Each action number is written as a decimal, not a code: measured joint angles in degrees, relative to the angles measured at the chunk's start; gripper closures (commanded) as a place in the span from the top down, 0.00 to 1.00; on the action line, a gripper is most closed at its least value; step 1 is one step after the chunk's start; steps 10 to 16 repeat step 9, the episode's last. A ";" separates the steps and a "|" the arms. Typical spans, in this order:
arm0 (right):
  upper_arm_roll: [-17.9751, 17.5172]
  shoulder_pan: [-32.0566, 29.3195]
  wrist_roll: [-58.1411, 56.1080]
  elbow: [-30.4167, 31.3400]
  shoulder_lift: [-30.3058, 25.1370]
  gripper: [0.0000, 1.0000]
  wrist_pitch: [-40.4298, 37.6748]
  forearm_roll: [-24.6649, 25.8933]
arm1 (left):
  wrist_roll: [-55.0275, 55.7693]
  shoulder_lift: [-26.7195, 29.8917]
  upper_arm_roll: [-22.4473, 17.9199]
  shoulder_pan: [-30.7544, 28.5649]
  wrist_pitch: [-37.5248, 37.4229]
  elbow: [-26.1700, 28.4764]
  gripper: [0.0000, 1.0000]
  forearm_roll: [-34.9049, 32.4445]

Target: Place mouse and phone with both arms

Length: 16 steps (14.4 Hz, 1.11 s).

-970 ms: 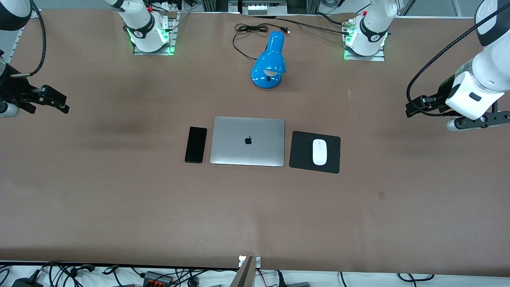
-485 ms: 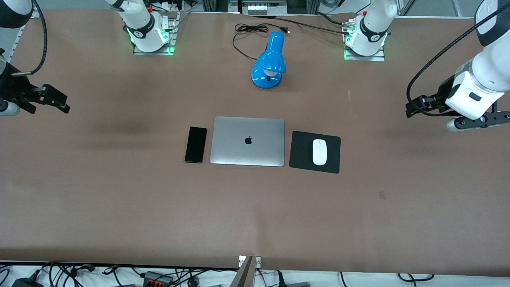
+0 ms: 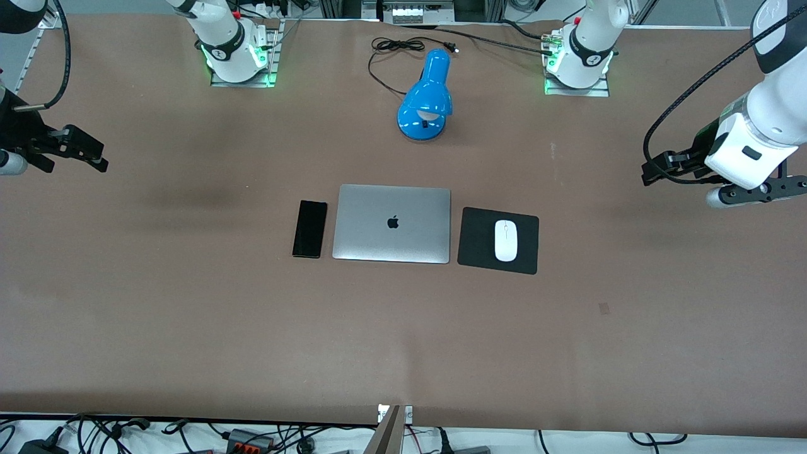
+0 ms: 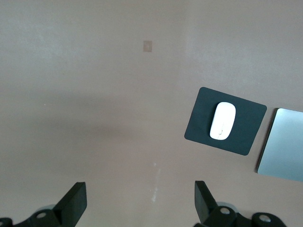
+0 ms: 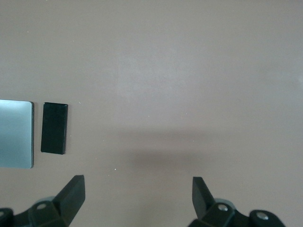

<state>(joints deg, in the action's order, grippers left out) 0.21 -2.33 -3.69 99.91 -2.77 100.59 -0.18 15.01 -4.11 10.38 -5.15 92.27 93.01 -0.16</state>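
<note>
Front view alone shows phone [image 3: 309, 228] and mouse [image 3: 505, 240] together.

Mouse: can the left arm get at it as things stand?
Probably yes. The mouse lies alone on the mouse pad, nothing over it. The left gripper hangs open over bare table toward its own end, with only table between them.

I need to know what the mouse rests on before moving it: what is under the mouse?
The mouse lies on a black mouse pad, which lies flat on the brown table beside the closed laptop. Whatever is beneath the pad itself is covered.
</note>
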 measured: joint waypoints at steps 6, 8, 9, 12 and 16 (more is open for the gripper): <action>0.00 0.00 0.00 0.08 -0.20 1.00 -0.49 0.00 | 0.00 0.00 0.00 0.00 0.00 0.00 1.00 0.00; -0.01 0.00 0.00 0.08 -0.20 1.00 -0.60 0.00 | 0.00 0.00 0.00 0.00 0.00 0.00 1.00 0.00; -0.01 0.00 0.00 0.08 -0.20 1.00 -0.64 0.00 | 0.00 0.00 0.00 0.00 0.00 0.00 1.00 0.00; -0.01 0.00 0.00 0.08 -0.20 1.00 -0.64 0.00 | 0.00 0.00 0.00 0.00 0.00 0.00 1.00 0.00; -0.01 0.00 0.00 0.08 -0.20 1.00 -0.64 0.00 | 0.00 0.00 0.00 0.00 0.00 0.00 1.00 0.00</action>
